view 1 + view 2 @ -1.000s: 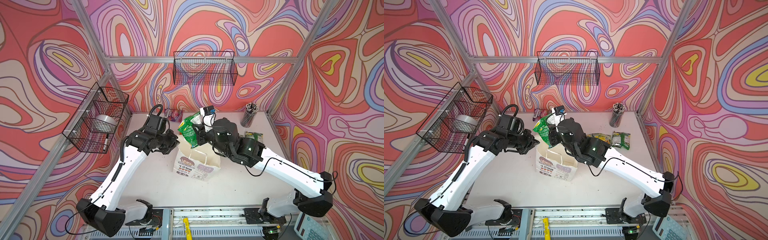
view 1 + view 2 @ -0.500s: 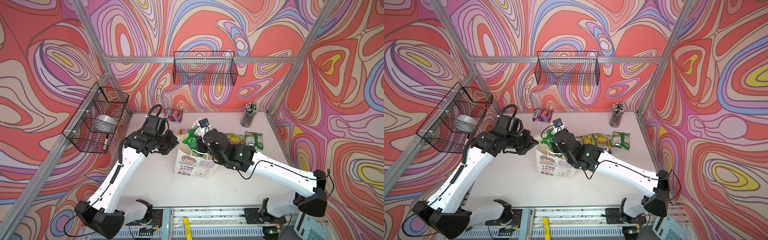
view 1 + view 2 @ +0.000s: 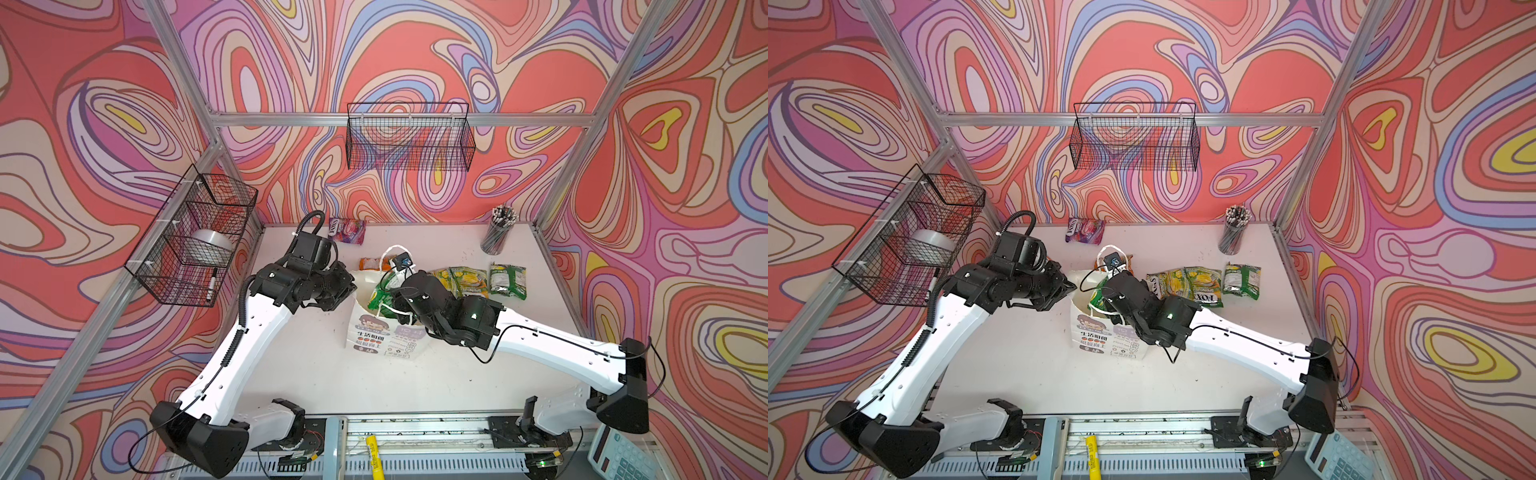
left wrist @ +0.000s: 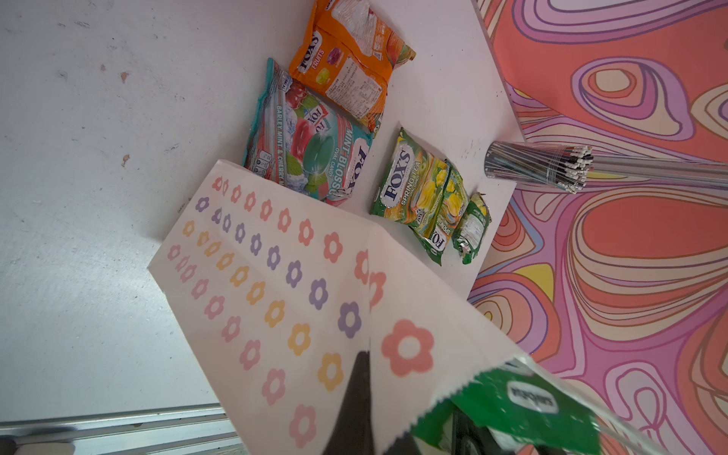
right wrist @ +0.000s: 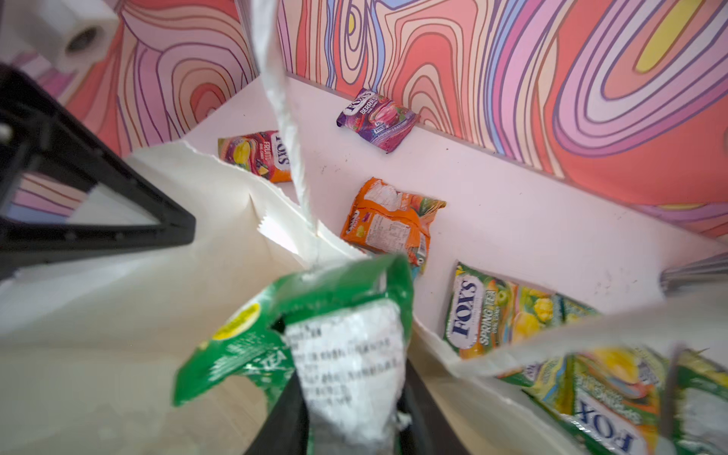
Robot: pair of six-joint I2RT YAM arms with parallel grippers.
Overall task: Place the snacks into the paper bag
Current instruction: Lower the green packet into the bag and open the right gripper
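The white paper bag (image 3: pixel 374 332) (image 3: pixel 1100 332) stands upright mid-table. My left gripper (image 3: pixel 347 291) (image 4: pixel 368 354) is shut on the bag's flower-printed side wall (image 4: pixel 275 295) at its rim. My right gripper (image 3: pixel 395 299) (image 5: pixel 350 413) reaches into the bag's mouth, its jaws apart on either side of a green snack (image 3: pixel 384 291) (image 5: pixel 315 315). That snack hangs inside the opening. More snacks lie on the table: purple (image 3: pixel 347 230), orange (image 3: pixel 370 264), yellow-green (image 3: pixel 461 282) and green (image 3: pixel 508 281). A teal one (image 4: pixel 311 149) lies behind the bag.
A cup of pencils (image 3: pixel 496 232) stands at the back right. Black wire baskets hang on the back wall (image 3: pixel 409 137) and the left wall (image 3: pixel 195 237). A yellow marker (image 3: pixel 374 455) and a calculator (image 3: pixel 623 457) lie off the table's front edge.
My right gripper has come down from above the bag into its mouth with the green snack, and its jaws have widened. The left gripper has kept its hold on the bag's rim.
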